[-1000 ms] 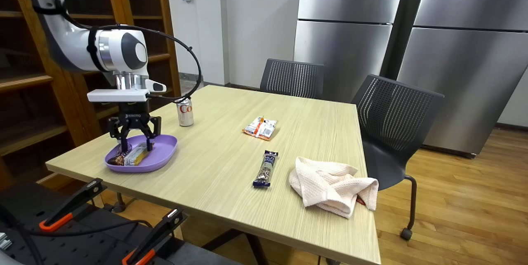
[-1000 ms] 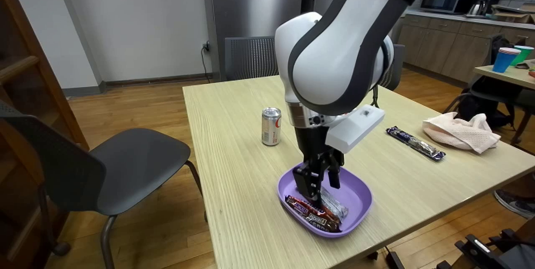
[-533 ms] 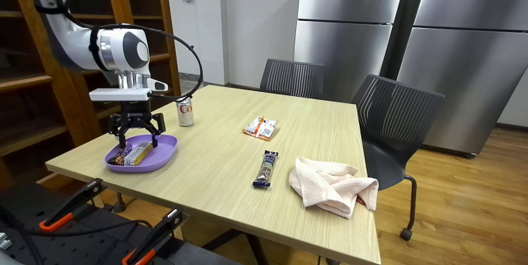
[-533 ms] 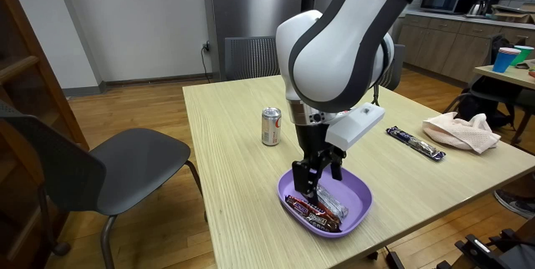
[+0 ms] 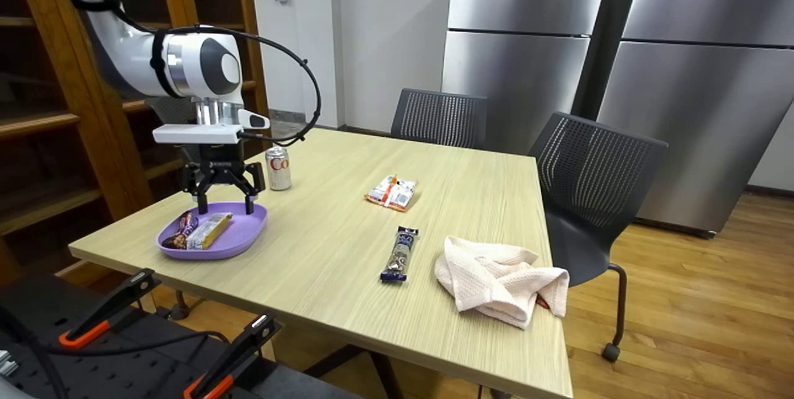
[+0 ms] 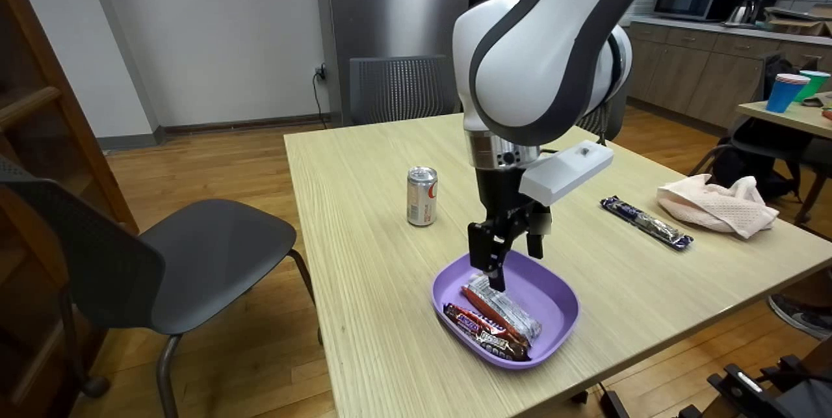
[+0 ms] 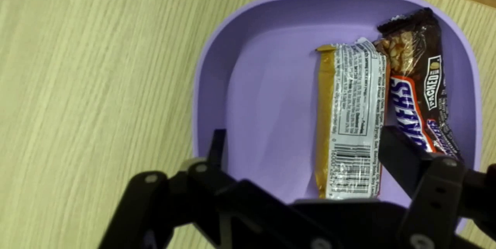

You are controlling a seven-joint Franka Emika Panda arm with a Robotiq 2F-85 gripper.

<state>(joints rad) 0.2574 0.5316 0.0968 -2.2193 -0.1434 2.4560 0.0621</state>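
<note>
Your gripper [image 7: 303, 137] is over the purple tray [image 7: 271, 82], its fingers [image 7: 401, 152] spread wide w/ a big gap b/w them. Under them, in the tray, is the silver/gold bar [image 7: 350, 125], barcode side up; in the wrist view it shows b/w your fingers, nearer the RHS one. By that RHS finger, close alongside the bar, lies the brown-wrapped bar [image 7: 416, 82], lower end partly hidden behind the finger. In an ext. view your fingertips [image 5: 249, 206] show clear of both bars. Outside the tray, nearest your fingers, the soda can [image 6: 422, 197] stands upright on the table [image 5: 471, 200]. Well apart from them: snack pkt [image 5: 392, 193], then blue-ended bar [image 5: 400, 254] &, farthest off, the pinkish cloth [image 5: 496, 281].
</note>
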